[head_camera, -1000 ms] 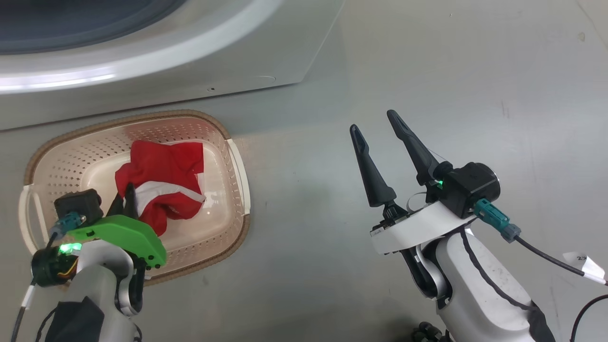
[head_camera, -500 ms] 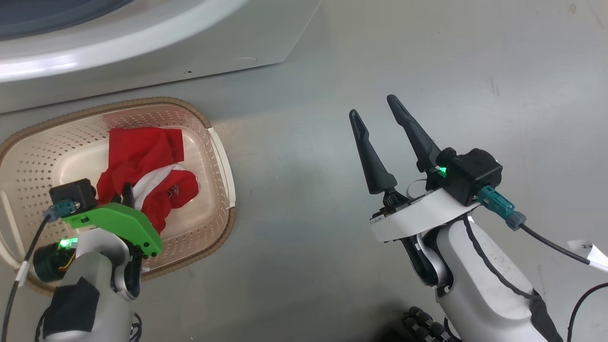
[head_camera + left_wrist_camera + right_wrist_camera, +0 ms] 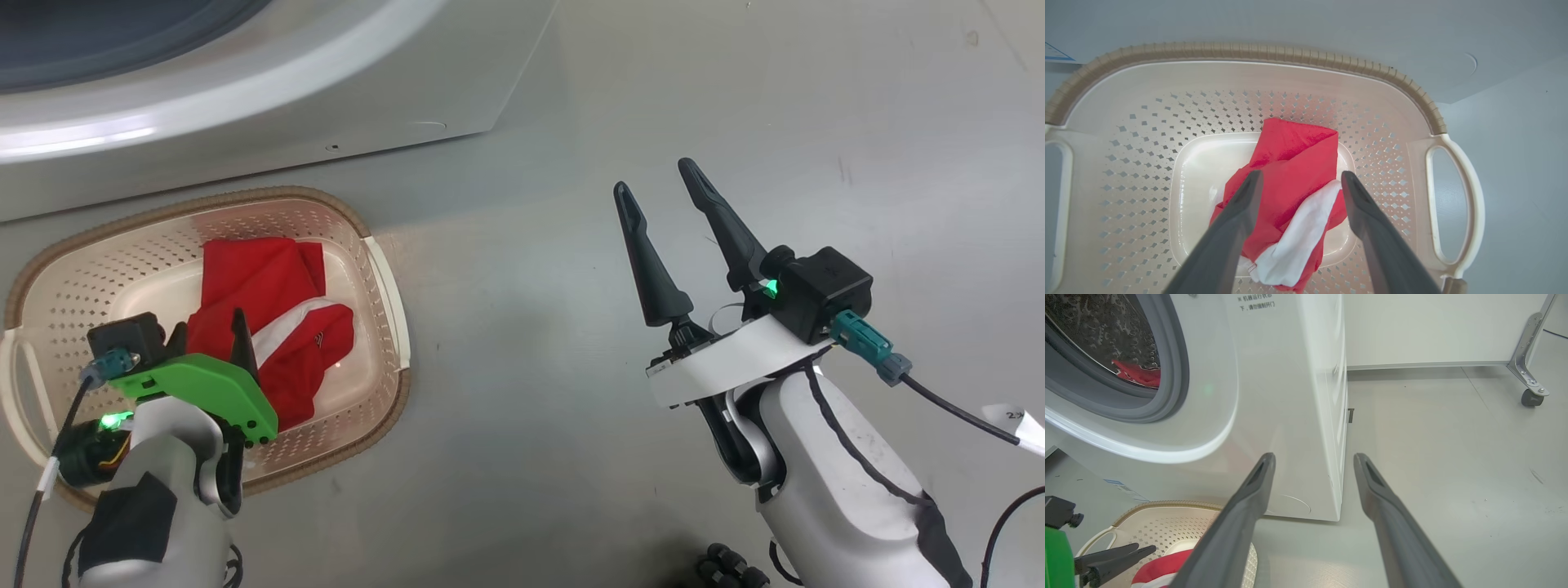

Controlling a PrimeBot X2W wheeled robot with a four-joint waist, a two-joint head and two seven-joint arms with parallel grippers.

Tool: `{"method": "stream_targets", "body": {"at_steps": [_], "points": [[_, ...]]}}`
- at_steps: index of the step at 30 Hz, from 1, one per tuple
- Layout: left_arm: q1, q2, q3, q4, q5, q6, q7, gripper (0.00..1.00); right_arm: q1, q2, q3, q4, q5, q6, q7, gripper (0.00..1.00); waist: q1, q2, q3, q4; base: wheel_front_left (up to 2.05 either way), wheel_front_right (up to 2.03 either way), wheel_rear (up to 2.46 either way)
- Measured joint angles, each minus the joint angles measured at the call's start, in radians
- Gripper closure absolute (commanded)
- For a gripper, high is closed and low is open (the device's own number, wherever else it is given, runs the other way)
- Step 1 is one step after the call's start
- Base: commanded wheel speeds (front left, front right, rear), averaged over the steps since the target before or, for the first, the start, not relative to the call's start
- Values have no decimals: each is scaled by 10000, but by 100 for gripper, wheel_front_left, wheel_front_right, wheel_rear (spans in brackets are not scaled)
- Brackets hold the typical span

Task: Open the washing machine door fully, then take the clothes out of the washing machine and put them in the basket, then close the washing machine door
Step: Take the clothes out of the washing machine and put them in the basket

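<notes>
Risk of snagging: left fingers (image 3: 1233, 220) spread wide, straddling the red garment (image 3: 1290, 163), close to the cloth on both sides and possibly touching it. Could drag a fold up over the rim of the basket (image 3: 1249, 51) on withdrawal, if lifted at a slant. Advisable to rise straight.

Risk of displacement: light perforated basket on the floor (image 3: 571, 343), just in front of the washing machine (image 3: 1290, 396). Liable to slide or tip if clipped by the left arm.

Risk of incomplete unloading: another red garment (image 3: 1137, 373) inside the drum (image 3: 1094, 330), behind the grey gasket (image 3: 1175, 367). Not to be shut in, nor trapped against the gasket on closing.

Right fingers (image 3: 651, 261) spread, holding nothing, above bare floor, well apart from the basket.

Against the picture of a second ago: left fingers then pressed together on the garment, now parted. Garment released, lying loose on the basket's bottom, somewhat flatter. Right fingers spread as before. Slight shift of the whole head view, put down to camera motion, not to the basket.
</notes>
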Motion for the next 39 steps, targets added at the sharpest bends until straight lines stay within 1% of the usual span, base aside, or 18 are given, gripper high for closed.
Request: {"method": "stream_targets", "body": {"at_steps": [6, 11, 13, 16, 18, 22, 27, 35, 39], "points": [[-38, -42, -240, 25, 249, -13, -759, 0, 8, 0, -362, 178, -84, -75, 0, 0, 0, 0, -427, 167, 0, 0, 0], [-31, -176, -460, -138, 341, -176, -1519, 0, 174, 0, -721, 445, -401, -79, 2, 0, 0, 0, -882, 381, 0, 0, 0], [-26, -222, -491, -268, 351, -188, -1651, 0, 294, -4, -855, 520, -431, -79, 0, 0, 0, 0, -1085, 483, 0, 0, 0], [10, -228, -545, -541, 525, -244, -1735, 0, 516, -36, -1018, 656, -477, -94, 0, 0, 0, 0, -1410, 647, 0, 0, 0], [35, -236, -596, -786, 640, -270, -1741, 0, 679, -84, -1110, 706, -495, -163, 2, 0, 0, 0, -1638, 764, 0, 0, 0], [91, -244, -631, -1367, 786, -355, -1770, 0, 947, -100, -1323, 798, -548, -165, 2, 0, 0, 0, -2100, 1005, 0, 0, 0], [415, -244, -658, -1950, 947, -359, -1770, 0, 1251, -174, -1540, 957, -566, -163, 2, 0, 0, 0, -2703, 1300, 0, 0, 0], [1212, -67, -639, -3062, 1411, -320, -1768, 0, 1787, -211, -1787, 1262, -608, -161, 2, 0, 0, 0, -3730, 1688, 0, 0, 0], [1809, 27, -650, -3210, 1526, -196, -1768, 0, 2111, -215, -1841, 1409, -637, -157, 2, 0, 0, 0, -4245, 1847, 0, 0, 0]]}}
